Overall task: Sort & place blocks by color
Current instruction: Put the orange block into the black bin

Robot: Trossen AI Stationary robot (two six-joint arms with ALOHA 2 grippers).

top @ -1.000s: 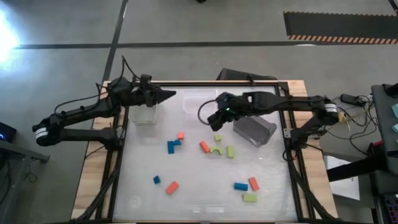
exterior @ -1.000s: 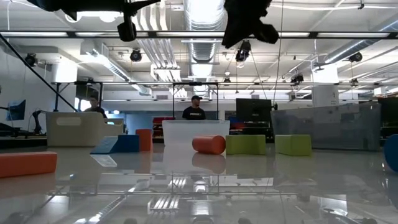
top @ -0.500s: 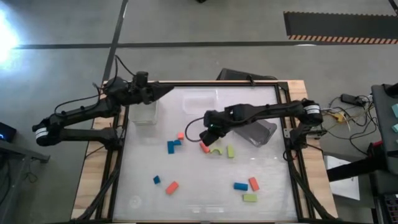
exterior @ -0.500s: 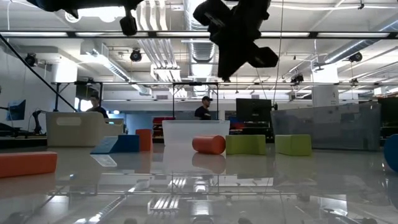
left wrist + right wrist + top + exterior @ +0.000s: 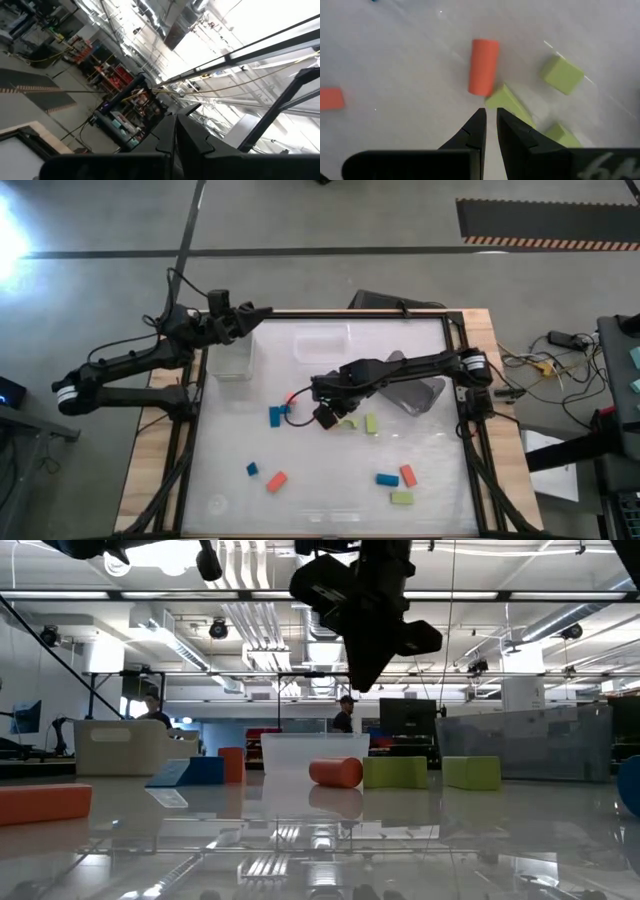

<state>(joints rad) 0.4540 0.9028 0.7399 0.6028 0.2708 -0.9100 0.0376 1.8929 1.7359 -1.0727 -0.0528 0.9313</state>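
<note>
Swinging out from the grey bin (image 5: 412,390), the right gripper (image 5: 322,416), fingers pinched together and empty, now hovers over the orange block (image 5: 483,74) beside the green arch (image 5: 509,103) mid-table, likely its first pick, while the closed left gripper (image 5: 262,311) waits above the clear bin (image 5: 232,362).

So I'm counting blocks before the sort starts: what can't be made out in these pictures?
- High view: the right gripper covers the red-orange block and part of the green arch below it.
- Low view: blocks overlap in one row, and a blue block is cut off by the picture's edge.
- Left wrist view: the left gripper points at the room, no blocks.
- Right wrist view: only a few blocks show.
</note>
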